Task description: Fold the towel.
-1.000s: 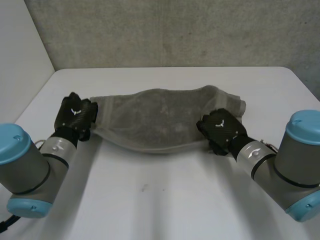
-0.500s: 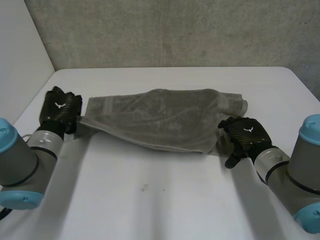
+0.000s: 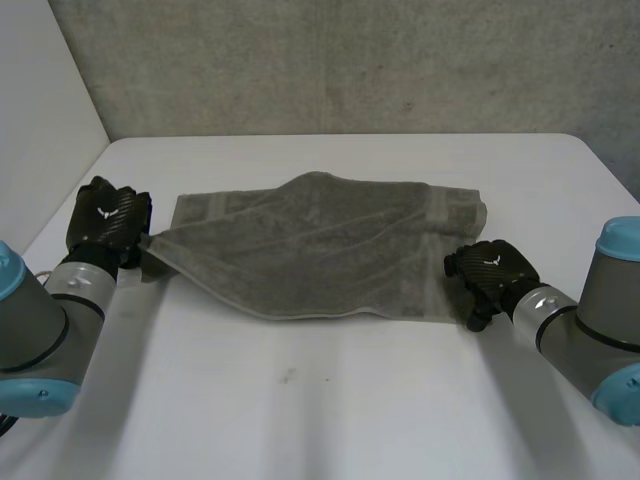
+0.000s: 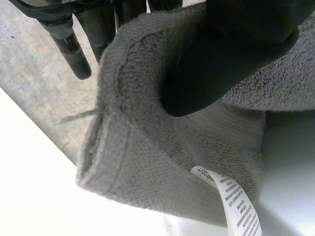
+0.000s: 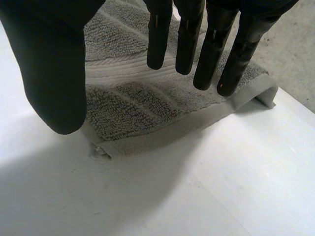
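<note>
Over the last second the hands have drawn apart. The left hand (image 3: 108, 218) has slid out toward 9 o'clock and the right hand (image 3: 488, 272) toward 4 o'clock. The towel (image 3: 320, 255), earlier a bunched, sagging band between them, now lies spread wider and flatter on the table (image 3: 350, 400). The right hand's fingers now hang straight just above the towel's corner.

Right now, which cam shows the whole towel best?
Head view: the towel lies spread on the table between both hands, end to end. Left wrist view gives the corner pinched by the left hand, with a label. Right wrist view gives a corner lying flat beneath the open right hand.
</note>
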You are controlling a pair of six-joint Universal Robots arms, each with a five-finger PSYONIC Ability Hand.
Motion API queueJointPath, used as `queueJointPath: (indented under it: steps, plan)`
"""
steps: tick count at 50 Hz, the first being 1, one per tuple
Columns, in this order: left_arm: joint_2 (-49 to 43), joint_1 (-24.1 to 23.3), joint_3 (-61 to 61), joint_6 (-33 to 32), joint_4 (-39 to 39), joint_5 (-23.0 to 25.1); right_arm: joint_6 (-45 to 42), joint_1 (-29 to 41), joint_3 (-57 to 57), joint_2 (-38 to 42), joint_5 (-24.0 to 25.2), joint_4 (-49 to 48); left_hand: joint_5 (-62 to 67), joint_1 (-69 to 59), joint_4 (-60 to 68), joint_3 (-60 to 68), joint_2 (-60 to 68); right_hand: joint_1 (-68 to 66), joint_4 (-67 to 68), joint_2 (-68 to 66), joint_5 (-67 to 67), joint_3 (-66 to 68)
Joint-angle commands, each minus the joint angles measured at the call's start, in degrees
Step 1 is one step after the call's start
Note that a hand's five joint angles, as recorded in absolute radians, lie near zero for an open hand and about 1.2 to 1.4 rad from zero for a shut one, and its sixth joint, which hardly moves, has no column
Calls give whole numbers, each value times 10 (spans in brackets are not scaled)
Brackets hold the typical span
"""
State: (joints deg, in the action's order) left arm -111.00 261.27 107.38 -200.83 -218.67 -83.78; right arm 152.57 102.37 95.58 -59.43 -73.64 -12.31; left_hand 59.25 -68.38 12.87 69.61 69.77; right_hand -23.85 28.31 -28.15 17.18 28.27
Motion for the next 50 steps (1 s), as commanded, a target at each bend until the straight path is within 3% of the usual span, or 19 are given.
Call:
queueJointPath:
  steps: [1, 21, 26, 28, 29, 30, 50]
  plan:
    - [-3, -1, 1, 0, 0, 0, -2, 0, -22, 26, -2, 0, 107, -116, 671, 104, 102, -128, 83, -85, 95, 84]
    - [-4, -2, 2, 0, 0, 0, 0, -1, -65, 62, -9, -3, 107, -116, 671, 104, 102, -211, 166, -168, 177, 166]
    - [-4, -2, 3, 0, 0, 0, -1, -1, -77, 70, -8, -3, 107, -116, 671, 104, 102, -325, 280, -282, 292, 281]
    - [-4, -2, 3, 0, 1, 0, -2, -1, -85, 76, -8, -3, 107, -116, 671, 104, 102, -457, 412, -414, 424, 413]
    - [-4, -2, 3, 0, 1, 0, -2, -1, -85, 76, -8, -3, 107, -116, 671, 104, 102, -458, 413, -415, 424, 414]
    - [-4, -2, 3, 0, 1, 0, -2, -1, -89, 76, -8, -3, 107, -116, 671, 104, 102, -559, 515, -516, 526, 515]
    - [-2, -4, 4, -1, 2, -2, 2, -46, -85, 20, 0, 12, 107, -116, 671, 104, 102, -561, 517, -519, 528, 517]
